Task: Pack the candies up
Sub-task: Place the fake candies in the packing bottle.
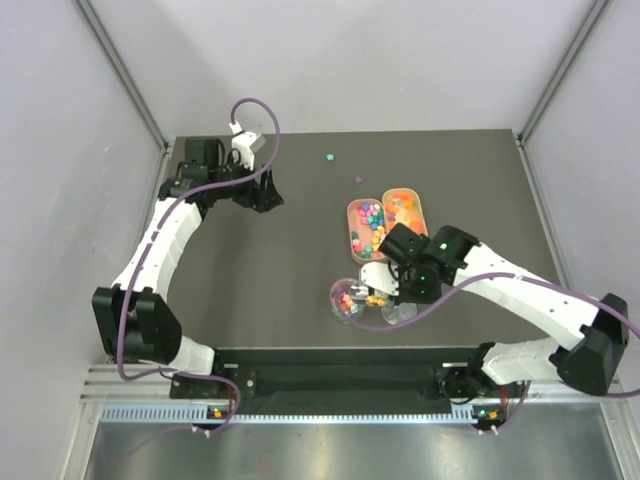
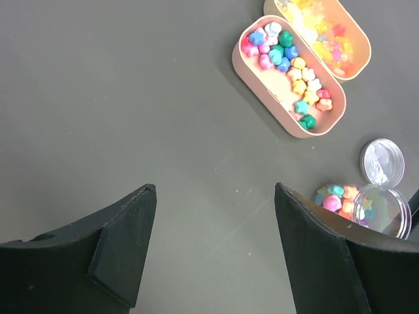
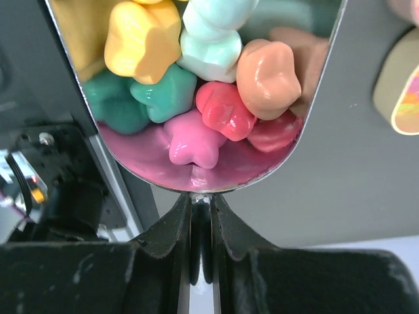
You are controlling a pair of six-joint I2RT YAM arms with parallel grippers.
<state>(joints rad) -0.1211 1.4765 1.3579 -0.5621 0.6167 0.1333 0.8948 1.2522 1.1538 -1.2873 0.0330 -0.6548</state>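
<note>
The right gripper (image 3: 200,219) is pinching a scoop (image 3: 196,169) full of candies (image 3: 196,137) by the partly filled jar (image 2: 386,210), while the tray (image 2: 275,85) is holding plenty more and the left gripper (image 2: 215,191) is hanging spread.

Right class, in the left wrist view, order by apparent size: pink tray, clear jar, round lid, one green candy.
1. pink tray
2. clear jar
3. round lid
4. green candy

Left gripper (image 2: 215,191) held out at 10 o'clock, jaws spread wide. Right gripper (image 3: 201,200) held at 4 o'clock, jaws pinched on scoop (image 3: 137,154) handle.
</note>
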